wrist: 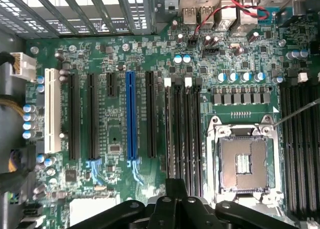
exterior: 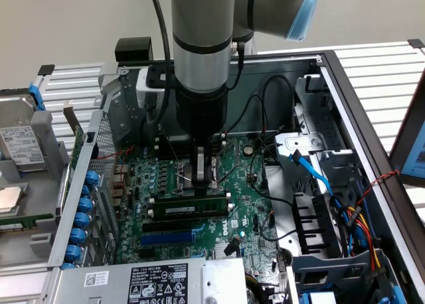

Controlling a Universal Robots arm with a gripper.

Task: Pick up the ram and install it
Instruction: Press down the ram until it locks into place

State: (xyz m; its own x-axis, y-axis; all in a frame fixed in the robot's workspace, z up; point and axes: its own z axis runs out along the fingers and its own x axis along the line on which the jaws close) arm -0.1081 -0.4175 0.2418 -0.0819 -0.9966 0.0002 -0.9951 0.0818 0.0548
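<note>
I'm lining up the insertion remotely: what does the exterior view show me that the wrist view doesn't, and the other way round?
Exterior view: the arm hanging into the case, the ram standing on edge right by the gripper, a like green stick beside it, a hard drive at the exterior view's left. Wrist view: the white slot and the bare CPU socket; there I cannot tell sticks from slots. Both: the gripper, the motherboard, the blue slot.

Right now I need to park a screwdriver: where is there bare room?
On the ribbed tabletop beyond the case's wall on the exterior view's right. Inside the case it is crowded: the gripper hangs over the motherboard, cables fill the drive side.
</note>
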